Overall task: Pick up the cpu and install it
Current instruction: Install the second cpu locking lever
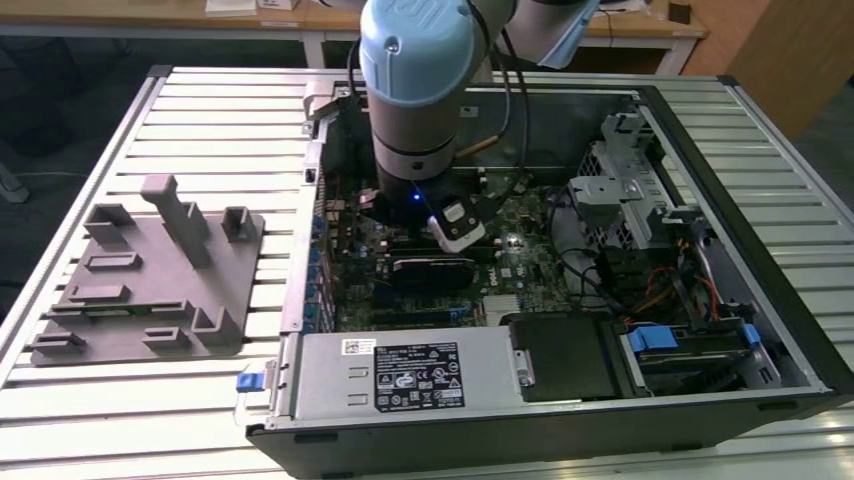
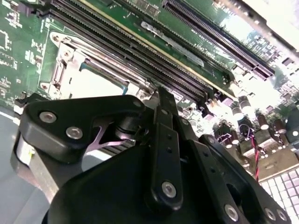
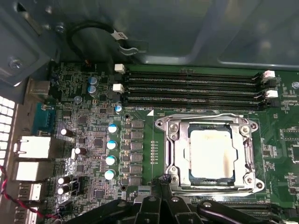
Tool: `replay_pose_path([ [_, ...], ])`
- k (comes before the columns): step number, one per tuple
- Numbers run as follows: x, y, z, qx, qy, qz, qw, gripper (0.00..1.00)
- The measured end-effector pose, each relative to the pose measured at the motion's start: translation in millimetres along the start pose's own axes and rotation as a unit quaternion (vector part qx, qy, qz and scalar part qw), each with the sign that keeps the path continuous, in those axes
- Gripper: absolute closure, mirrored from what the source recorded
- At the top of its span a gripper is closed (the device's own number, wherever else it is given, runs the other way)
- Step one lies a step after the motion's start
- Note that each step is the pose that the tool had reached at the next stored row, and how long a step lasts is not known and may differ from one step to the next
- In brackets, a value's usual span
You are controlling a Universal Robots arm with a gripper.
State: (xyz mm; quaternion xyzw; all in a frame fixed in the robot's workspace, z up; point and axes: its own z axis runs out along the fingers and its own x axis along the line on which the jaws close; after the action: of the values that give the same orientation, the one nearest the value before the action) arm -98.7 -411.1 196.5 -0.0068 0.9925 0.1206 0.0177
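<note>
Noted a slatted pale metal table (image 1: 107,130) spanning the exterior view. Observed a light wooden desk (image 1: 641,30) with white legs along the far side, a brown wooden panel (image 1: 781,50) at the exterior view's right, and dark floor (image 1: 54,80) beyond. Recorded even, diffuse lighting.

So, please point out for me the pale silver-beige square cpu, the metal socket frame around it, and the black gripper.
pale silver-beige square cpu (image 3: 210,154): first wrist view, middle of its top.
metal socket frame (image 3: 174,154): first wrist view, its side bar.
black gripper (image 3: 161,184): first wrist view, at its fingertips.
</note>
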Motion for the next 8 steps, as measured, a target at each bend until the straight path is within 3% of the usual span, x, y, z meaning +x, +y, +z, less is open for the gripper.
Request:
replay_pose_path([
  [8, 1.4, 5.7, 1.6, 0.002, -0.0013, 0.0, 1.0, 0.89],
])
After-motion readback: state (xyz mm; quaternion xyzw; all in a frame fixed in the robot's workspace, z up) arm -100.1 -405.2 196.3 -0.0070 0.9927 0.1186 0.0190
